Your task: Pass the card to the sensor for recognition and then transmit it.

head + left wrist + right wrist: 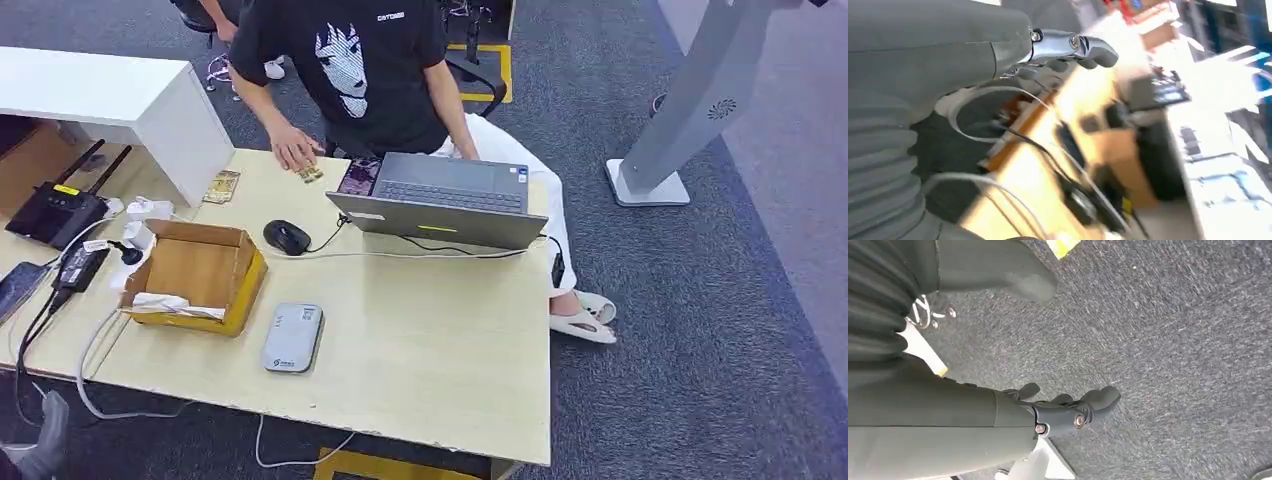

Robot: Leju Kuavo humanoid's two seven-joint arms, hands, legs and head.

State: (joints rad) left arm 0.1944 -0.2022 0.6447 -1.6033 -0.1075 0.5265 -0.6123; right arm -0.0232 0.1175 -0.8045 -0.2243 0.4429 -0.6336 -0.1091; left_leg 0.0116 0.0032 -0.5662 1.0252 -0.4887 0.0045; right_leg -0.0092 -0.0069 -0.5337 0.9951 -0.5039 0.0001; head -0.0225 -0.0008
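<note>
A yellowish card lies flat at the table's far left edge, beside a white cabinet. A person's hand hovers over a second small card-like item next to it. The grey flat sensor lies toward the near side of the table, right of the cardboard box. My left hand hangs low beyond the table's near-left corner; in the left wrist view, my left hand holds nothing, its fingers stretched out. My right hand hangs over grey carpet, fingers apart, holding nothing.
An open laptop stands at the far side with a black mouse and its cable to the left. A person in a black T-shirt leans over the far edge. A router, an adapter and cables crowd the left side.
</note>
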